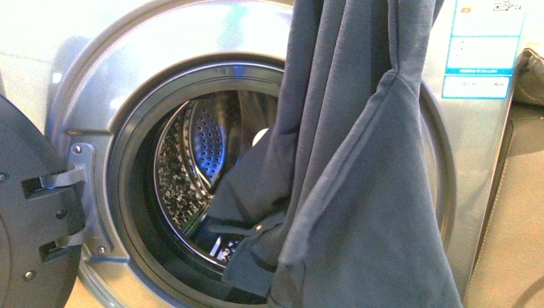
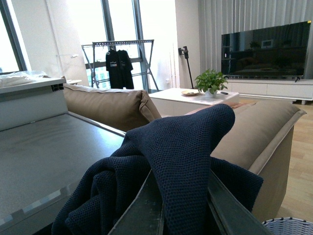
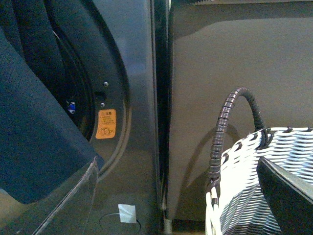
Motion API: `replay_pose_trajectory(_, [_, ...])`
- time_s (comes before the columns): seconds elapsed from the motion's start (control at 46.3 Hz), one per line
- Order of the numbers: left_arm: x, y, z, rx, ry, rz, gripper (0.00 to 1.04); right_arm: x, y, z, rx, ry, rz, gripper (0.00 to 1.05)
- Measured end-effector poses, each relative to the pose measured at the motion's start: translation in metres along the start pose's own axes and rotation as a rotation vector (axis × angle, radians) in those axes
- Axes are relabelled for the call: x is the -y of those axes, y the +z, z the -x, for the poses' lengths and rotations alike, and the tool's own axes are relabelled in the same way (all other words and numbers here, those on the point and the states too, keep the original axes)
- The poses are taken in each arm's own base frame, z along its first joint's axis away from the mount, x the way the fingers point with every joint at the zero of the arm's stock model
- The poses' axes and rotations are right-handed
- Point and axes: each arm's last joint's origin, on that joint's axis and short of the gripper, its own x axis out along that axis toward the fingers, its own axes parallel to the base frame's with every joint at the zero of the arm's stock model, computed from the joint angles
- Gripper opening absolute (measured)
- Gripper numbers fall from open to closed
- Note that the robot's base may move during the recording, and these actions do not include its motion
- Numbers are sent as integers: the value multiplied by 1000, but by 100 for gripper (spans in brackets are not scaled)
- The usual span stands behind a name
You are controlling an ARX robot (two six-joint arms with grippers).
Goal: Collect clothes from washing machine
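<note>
Hanging from the left claw [image 2: 183, 205], which is closed on a bunched fold, the clothes [image 1: 359, 192] drape before the washing machine [image 1: 83, 83], lower end trailing in the drum [image 1: 192, 160]. Right claw [image 3: 177, 164] gapes wide, empty. Fabric judged light, limp, snag-prone; grip thick gathered folds.

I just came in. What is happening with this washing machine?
The robot is taking the clothes out of the washing machine, whose door is open. The left gripper holds the garment up high, so most of it hangs before the opening, while its lower end lies in the drum. The right gripper is open and empty, near a woven basket.
</note>
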Motion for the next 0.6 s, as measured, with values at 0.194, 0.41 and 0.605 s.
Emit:
replay_pose_trajectory(0.194, [0,0,0,0,0,0,11,0,0,0,1,5,0,97])
replay_pose_trajectory(0.41, [0,0,0,-1,1,0,11,4,37,-14,195,303,-32,97])
replay_pose_trajectory(0.605, [0,0,0,-1,0,0,11,-21,62,-64,165,517,1,97])
